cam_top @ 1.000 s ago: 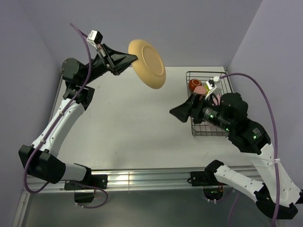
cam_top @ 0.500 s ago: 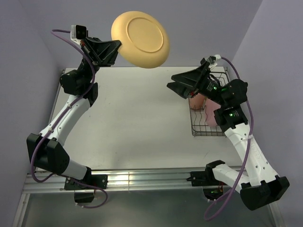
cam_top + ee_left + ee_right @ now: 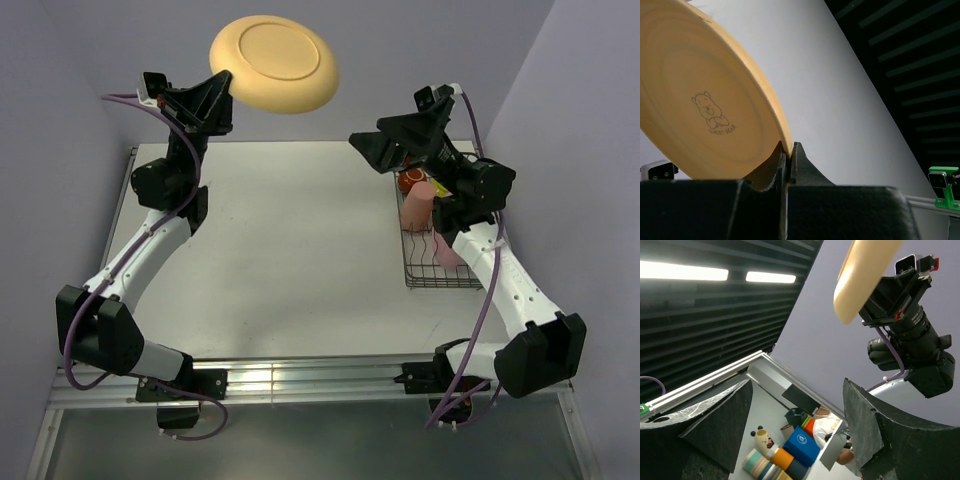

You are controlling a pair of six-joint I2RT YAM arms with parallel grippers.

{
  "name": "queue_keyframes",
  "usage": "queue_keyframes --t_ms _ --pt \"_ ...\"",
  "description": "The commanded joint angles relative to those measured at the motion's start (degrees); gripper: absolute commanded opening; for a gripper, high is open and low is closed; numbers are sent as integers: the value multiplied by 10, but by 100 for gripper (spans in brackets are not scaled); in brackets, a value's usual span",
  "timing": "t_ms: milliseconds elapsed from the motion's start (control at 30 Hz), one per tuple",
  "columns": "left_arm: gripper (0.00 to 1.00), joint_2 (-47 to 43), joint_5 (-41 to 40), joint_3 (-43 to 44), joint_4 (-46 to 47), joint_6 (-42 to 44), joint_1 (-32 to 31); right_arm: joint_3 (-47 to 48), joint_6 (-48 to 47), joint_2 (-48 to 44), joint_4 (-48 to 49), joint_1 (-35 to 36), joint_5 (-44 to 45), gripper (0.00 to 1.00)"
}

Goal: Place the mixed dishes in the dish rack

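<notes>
The left hand point(image 3: 228, 86) pinches the pale orange plate point(image 3: 273, 64) by just its rim, high over the surface point(image 3: 290, 260) at 12 o'clock, so it could slip and drop. The right hand point(image 3: 360, 150), spread wide, hangs by the dish rack point(image 3: 440, 285) at 3 o'clock and might get bumped.

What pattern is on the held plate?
Plate: pale orange, small bear print; left wrist view.

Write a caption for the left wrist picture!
Left gripper pinching the rim of the orange bear plate.
</notes>
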Motion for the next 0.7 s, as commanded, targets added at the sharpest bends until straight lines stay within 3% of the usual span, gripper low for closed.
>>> queue_keyframes --t_ms 0,300,667 --pt "0 -9 -31 44 254 -245 -5 38 28 14 58 3 17 79" --pt "0 -19 -30 30 250 -250 -11 119 44 98 58 30 50 77" --pt "0 -32 -24 32 231 -237 -31 293 59 216 25 53 58 73"
